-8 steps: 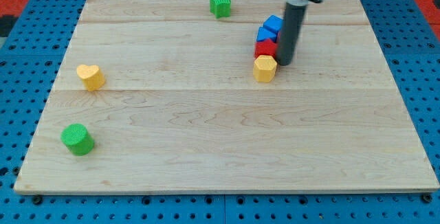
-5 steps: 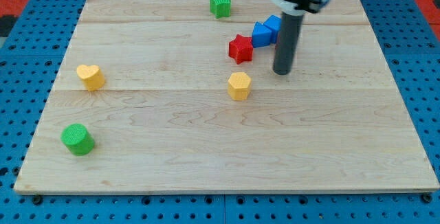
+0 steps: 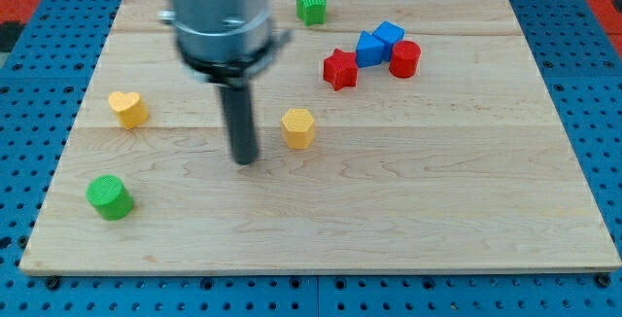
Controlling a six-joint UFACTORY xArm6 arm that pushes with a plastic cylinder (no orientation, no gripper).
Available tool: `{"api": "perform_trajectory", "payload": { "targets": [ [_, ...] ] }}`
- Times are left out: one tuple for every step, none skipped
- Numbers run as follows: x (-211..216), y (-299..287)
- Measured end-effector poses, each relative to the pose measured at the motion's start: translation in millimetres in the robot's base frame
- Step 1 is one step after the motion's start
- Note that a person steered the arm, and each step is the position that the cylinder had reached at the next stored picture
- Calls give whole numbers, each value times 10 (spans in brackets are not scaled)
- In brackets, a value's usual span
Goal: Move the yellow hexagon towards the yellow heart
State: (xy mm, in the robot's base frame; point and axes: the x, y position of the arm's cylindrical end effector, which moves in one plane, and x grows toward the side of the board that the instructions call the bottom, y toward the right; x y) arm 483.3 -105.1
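Status: task incomplete. The hexagon (image 3: 298, 127) sits just above mid-frame, slightly left of centre. The heart (image 3: 127, 109) lies at the left of the frame, near the board's left edge and a little higher than the hexagon. The two are well apart, with bare board between them, so most of the travel is judged to remain.

End effector: a plain rod with no jaws, so there is nothing to spread or close; it holds nothing. My tip (image 3: 243, 160) rests on the board to the left of the hexagon and slightly below it, clear of it, not touching. It stands between hexagon and heart, on the wrong side for a leftward push. Judgement: the tip must get round to the hexagon's right side before any push can carry it toward the heart.

Materials and shapes:
- Board (image 3: 408, 220): pale wood planks, visible grain, smooth finish, set on a blue perforated base.
- Hexagon and heart: small yellow solid blocks, matt, flat-topped.
- Rod: dark, straight, cylindrical, below a blurred grey housing.
- Upper right cluster: red star (image 3: 339, 68), two blue blocks (image 3: 379, 43) of unclear shape, red cylinder (image 3: 404, 58), close together.
- Green star-like block (image 3: 312, 6) at top centre; green cylinder (image 3: 109, 197) at lower left.
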Motion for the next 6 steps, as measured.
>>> {"api": "perform_trajectory", "payload": {
  "targets": [
    [-203,264],
    [-465,1185],
    [-597,2076],
    [-88,2211],
    [306,2662],
    [-112,2696]
  ]
}}
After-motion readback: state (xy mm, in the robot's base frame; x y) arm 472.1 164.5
